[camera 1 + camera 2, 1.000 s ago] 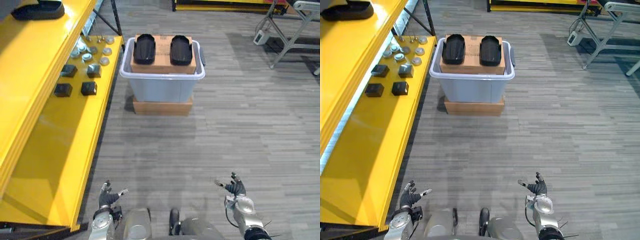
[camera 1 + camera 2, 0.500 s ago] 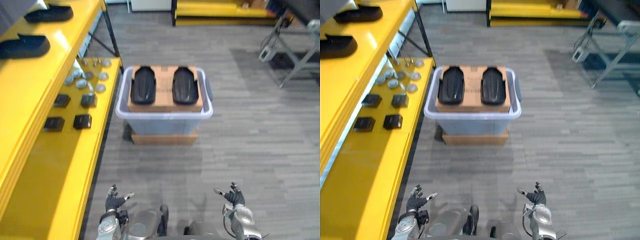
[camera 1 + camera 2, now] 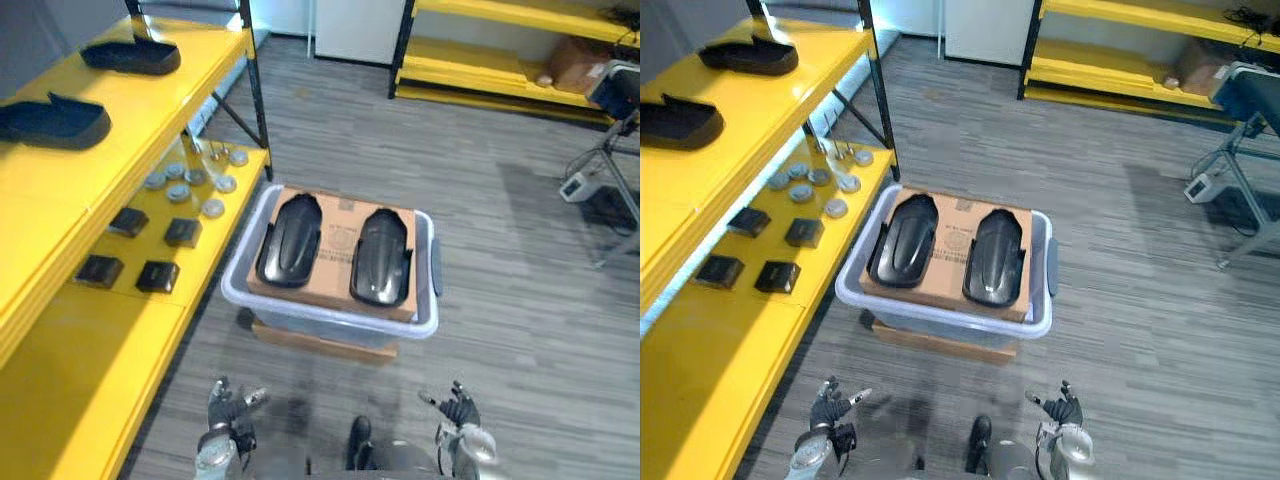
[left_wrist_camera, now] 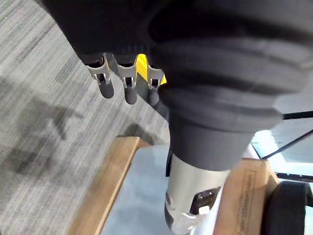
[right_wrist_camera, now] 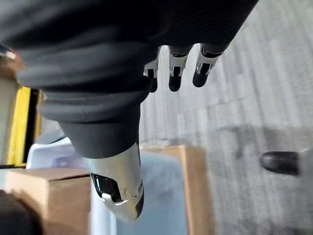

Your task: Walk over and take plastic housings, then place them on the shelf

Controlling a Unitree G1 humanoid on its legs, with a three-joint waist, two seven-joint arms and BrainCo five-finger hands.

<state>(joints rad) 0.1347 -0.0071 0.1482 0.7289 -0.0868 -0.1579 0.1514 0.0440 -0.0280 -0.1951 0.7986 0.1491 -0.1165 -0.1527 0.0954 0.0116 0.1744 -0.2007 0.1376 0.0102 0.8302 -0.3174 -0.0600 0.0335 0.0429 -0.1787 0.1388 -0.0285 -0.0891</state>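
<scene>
Faces two black plastic housings side by side on cardboard box in grey tub just ahead, holds left hand and right hand low, fingers spread, empty; likely light, stiff, slick, best gripped across long edges.

black housings on brown cardboard, pale bin, yellow shelf.

I read the black housings atop the tub as smooth plastic with a soft sheen. Under them lies matt brown cardboard; the tub itself is pale, smooth plastic. Left of the tub, the yellow shelf looks like glossy painted metal. The floor is matt and streaked with grey.
</scene>
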